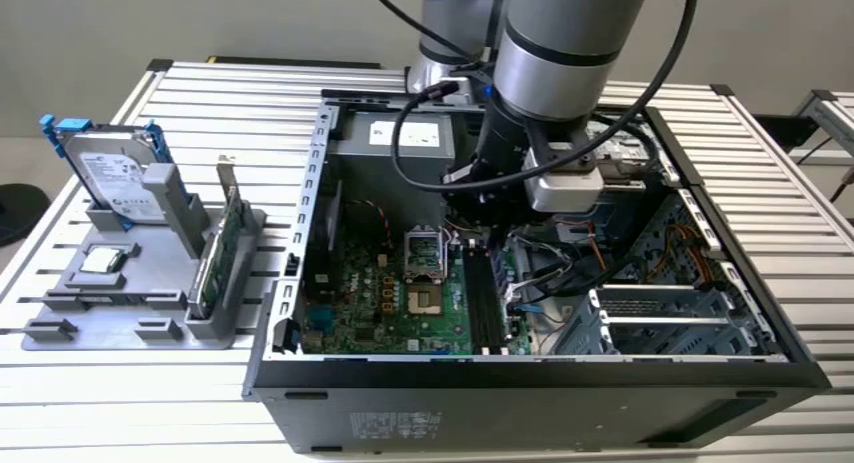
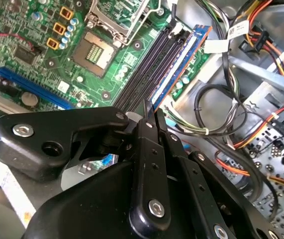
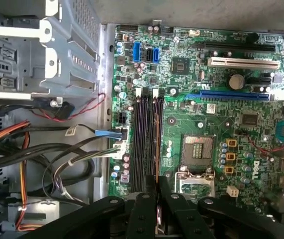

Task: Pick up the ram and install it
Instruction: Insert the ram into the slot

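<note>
The ram (image 2: 184,57) is a thin blue stick with an orange edge, standing on edge along the black memory slots (image 2: 151,64) of the green motherboard. In the first wrist view the ram (image 3: 156,144) shows edge-on as a thin brownish line over the slots (image 3: 141,139). My gripper (image 2: 150,112) is shut on the ram's near end, and its black fingers (image 3: 156,186) meet around the thin edge. In the exterior view the gripper (image 1: 483,245) reaches down into the open computer case (image 1: 534,368). I cannot tell whether the stick is fully seated.
The bare processor socket (image 3: 197,152) lies beside the slots. Bundled cables (image 2: 216,99) and drive cages crowd the other side. On the exterior view's left, a grey rack (image 1: 120,303) holds a hard drive with blue rails (image 1: 114,173) and a green card (image 1: 220,253).
</note>
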Tool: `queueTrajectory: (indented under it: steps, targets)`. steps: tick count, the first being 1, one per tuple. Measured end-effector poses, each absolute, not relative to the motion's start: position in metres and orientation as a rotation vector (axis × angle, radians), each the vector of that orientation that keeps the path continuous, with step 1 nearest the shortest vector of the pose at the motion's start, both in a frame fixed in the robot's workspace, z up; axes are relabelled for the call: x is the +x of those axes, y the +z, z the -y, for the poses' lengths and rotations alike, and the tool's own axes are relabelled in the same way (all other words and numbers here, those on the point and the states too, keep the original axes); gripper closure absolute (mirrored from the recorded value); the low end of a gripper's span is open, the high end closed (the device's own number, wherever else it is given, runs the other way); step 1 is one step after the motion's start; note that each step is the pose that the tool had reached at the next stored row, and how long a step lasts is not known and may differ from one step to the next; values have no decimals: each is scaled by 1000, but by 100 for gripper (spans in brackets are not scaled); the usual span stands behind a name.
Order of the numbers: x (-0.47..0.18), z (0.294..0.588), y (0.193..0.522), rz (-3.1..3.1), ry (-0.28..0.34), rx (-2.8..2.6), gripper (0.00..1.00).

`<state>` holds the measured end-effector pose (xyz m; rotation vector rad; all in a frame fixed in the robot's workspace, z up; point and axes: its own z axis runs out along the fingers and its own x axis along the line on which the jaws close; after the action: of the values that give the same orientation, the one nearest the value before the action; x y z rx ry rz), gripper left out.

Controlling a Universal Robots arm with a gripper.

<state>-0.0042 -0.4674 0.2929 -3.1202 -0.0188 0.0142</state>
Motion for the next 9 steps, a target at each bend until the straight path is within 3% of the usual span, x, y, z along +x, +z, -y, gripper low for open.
queueTrajectory:
  steps: [9]
  targets:
    - [2,467,281,-42,13,-3120,100]
